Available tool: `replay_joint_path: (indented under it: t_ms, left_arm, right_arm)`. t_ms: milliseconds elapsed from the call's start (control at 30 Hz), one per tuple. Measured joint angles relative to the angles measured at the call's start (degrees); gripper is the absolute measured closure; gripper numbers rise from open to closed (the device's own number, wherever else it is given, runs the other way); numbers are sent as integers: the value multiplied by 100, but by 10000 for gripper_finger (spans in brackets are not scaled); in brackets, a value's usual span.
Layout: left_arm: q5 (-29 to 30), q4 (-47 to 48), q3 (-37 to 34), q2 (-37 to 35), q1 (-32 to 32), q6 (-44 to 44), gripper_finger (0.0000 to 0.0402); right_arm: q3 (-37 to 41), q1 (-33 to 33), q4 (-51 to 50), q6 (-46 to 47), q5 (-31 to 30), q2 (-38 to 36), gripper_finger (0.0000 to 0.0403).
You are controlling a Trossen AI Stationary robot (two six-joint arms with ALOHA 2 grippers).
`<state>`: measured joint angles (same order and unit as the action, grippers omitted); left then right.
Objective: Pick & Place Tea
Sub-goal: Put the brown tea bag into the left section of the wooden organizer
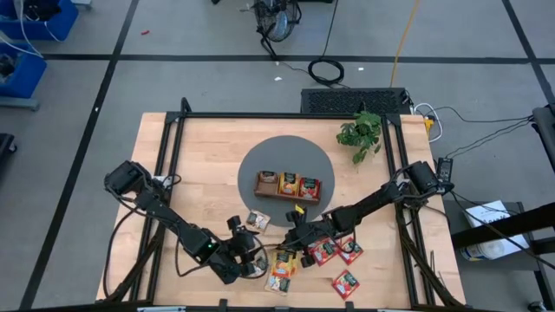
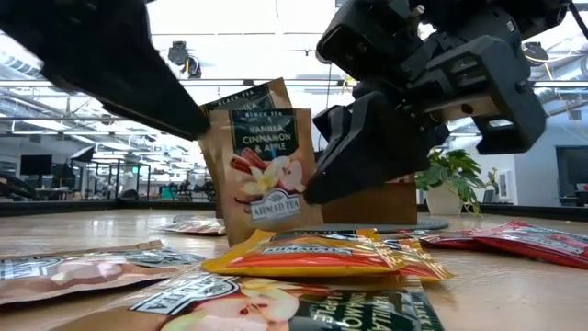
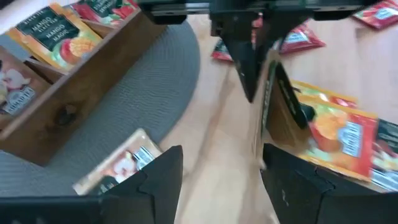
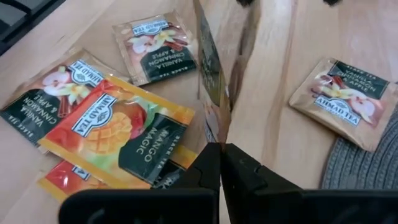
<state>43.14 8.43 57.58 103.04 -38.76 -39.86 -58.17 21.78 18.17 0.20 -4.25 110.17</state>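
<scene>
A tan tea packet (image 2: 266,161) with a dark green label stands upright on edge, with my right gripper (image 4: 221,152) shut on it near the table's front middle (image 1: 295,236). A second tan packet (image 2: 248,97) seems to stand right behind it. My left gripper (image 3: 221,162) is open, its fingers close to the held packet (image 3: 267,106) with nothing between them. Other tea packets lie flat on the table: two orange ones (image 4: 121,134), tan ones (image 4: 345,99) and red ones (image 1: 334,251). The wooden tray (image 1: 260,192) holds more packets. My right gripper pinches the upright packet at its side edge (image 2: 308,188) between the two shut fingers. They slant down from the table's right. The packet stands upright, its printed face toward the near edge. Whether its lower edge rests on the table, I cannot tell.
The tray sits on a round grey mat (image 1: 260,160) at the table's middle. A green plant (image 1: 362,132) stands at the back right. Flat packets (image 1: 282,270) crowd the table's near middle under and beside both grippers.
</scene>
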Motion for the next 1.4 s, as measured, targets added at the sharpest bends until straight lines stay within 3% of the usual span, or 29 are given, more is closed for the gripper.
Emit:
replay_joint_path:
  t_ms: [333,433,567,633,867,1033,1400]
  left_arm:
    - [-709,-571,0,2,402,738,199]
    - [-885,-543,0,2,413,831,246]
    - [-1068,-532,0,2,466,854,353]
    - [-1074,-521,0,2,469,878,387]
    - [-1012,-517,0,2,456,975,396]
    - [-1008,-498,0,2,456,867,397]
    - [-1004,-383,0,2,456,783,396]
  right_arm:
    - [0,-2,-2,-1,-4,0,403]
    - [0,-2,-1,1,-11,0,403]
    - [0,-3,24,-1,-13,0,403]
    - [0,-2,26,-1,-15,0,403]
    - [0,4,-265,32,0,-4,382]
    - [0,7,-638,303,-8,-4,340]
    - [0,-1,-441,512,-23,-4,261]
